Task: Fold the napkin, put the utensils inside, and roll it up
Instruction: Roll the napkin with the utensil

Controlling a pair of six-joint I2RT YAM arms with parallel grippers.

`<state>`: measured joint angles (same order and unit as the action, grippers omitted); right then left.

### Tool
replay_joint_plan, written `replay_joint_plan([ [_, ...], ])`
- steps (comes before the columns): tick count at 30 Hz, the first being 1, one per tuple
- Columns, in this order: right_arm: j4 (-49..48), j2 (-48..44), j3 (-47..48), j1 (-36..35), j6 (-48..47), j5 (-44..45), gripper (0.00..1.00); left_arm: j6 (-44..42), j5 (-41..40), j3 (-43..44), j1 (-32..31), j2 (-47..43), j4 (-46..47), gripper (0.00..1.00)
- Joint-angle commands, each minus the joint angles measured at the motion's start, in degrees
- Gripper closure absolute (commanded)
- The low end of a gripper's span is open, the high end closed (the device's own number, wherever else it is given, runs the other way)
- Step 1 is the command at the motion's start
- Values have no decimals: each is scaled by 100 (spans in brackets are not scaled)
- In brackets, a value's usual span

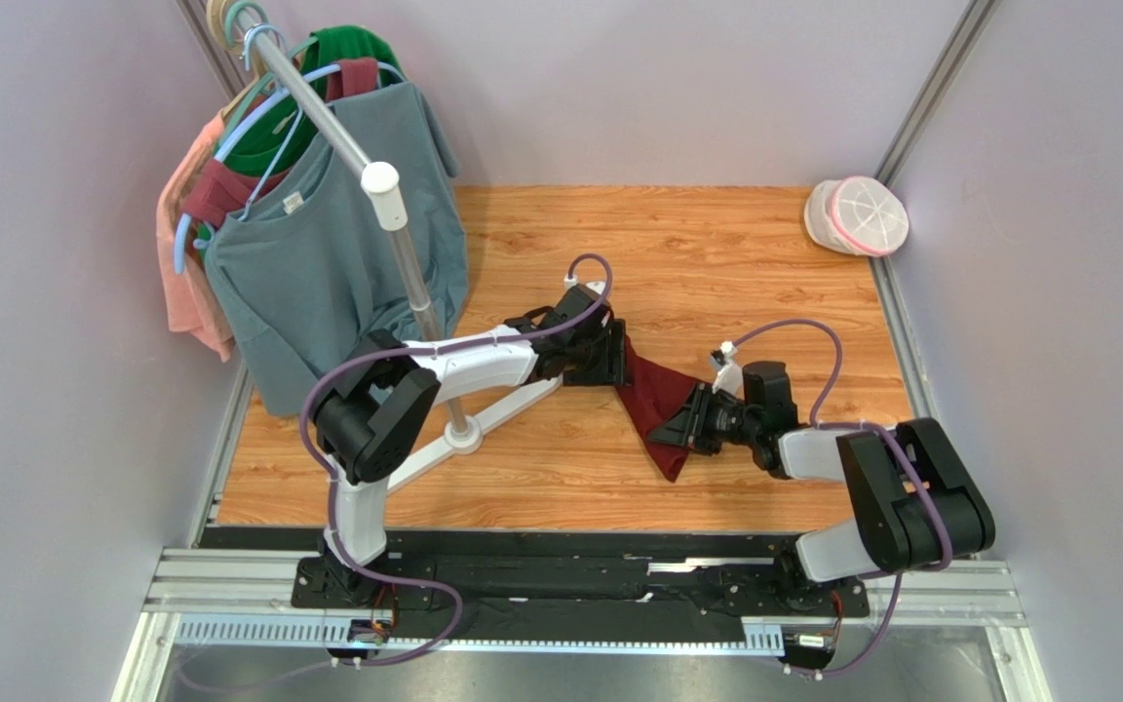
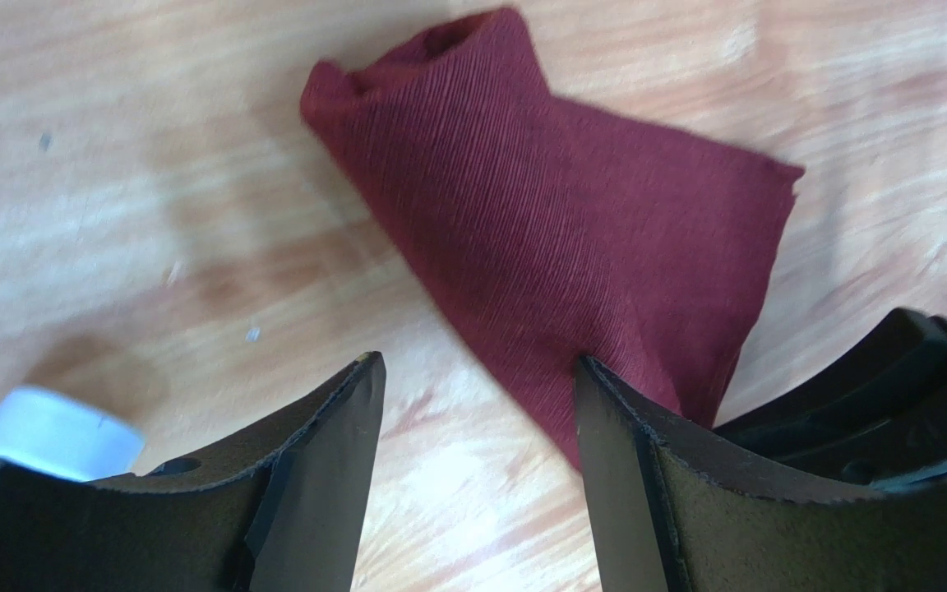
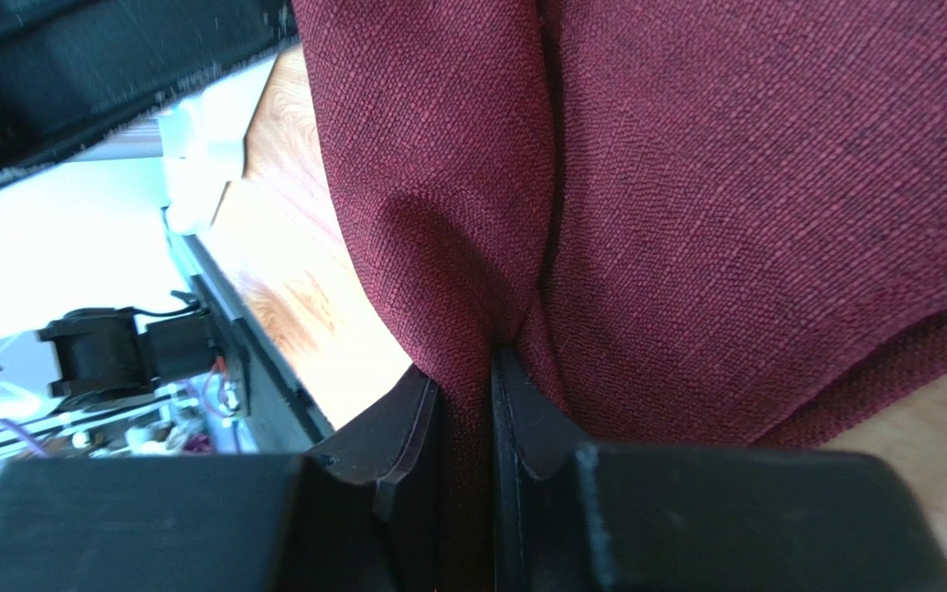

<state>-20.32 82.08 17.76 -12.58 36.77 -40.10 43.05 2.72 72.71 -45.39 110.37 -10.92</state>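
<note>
The dark red napkin [image 1: 661, 408] lies bunched into a narrow folded shape mid-table, between the two grippers. My left gripper [image 1: 620, 356] is at its far-left end and stands open. In the left wrist view the napkin [image 2: 565, 222] stretches ahead of the left gripper [image 2: 479, 364]; one fingertip [image 2: 592, 376] rests at the cloth's near edge and bare wood shows between the jaws. My right gripper [image 1: 692, 421] is at the napkin's right side, and in the right wrist view this gripper [image 3: 491, 364] is shut on a pinched fold of the napkin [image 3: 738, 222]. The utensils are out of view.
A clothes rack with hanging shirts [image 1: 322, 242] stands at the back left, its pole meeting a white base [image 1: 472, 429] close beside my left arm. A white and pink lidded container [image 1: 858, 217] sits in the back right corner. Grey walls close in three sides of the table.
</note>
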Motion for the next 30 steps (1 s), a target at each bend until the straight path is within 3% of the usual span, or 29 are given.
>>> replay_joint_plan([
  [1, 168, 351, 34, 150, -56, -16, 86, -33, 9, 306, 30, 99, 440, 34],
  [10, 212, 519, 149, 247, -38, -130, 86, 107, 185, 253, 179, 318, 758, 33],
  [17, 431, 484, 245, 247, -135, -139, 85, 186, 211, 419, 197, 565, 574, 43],
  [20, 764, 300, 377, 247, -275, -165, 77, 90, 211, 665, 197, 740, 240, 47],
  [21, 879, 125, 412, 247, -311, -148, 66, 55, 176, 709, 197, 767, 170, 48],
  [24, 1564, -314, 623, 256, -557, -16, 50, -103, 88, 806, 197, 785, -120, 51],
  [30, 3533, -1650, 1510, 89, -1434, 1081, 41, -323, 220, 1044, 197, 899, -393, 51],
])
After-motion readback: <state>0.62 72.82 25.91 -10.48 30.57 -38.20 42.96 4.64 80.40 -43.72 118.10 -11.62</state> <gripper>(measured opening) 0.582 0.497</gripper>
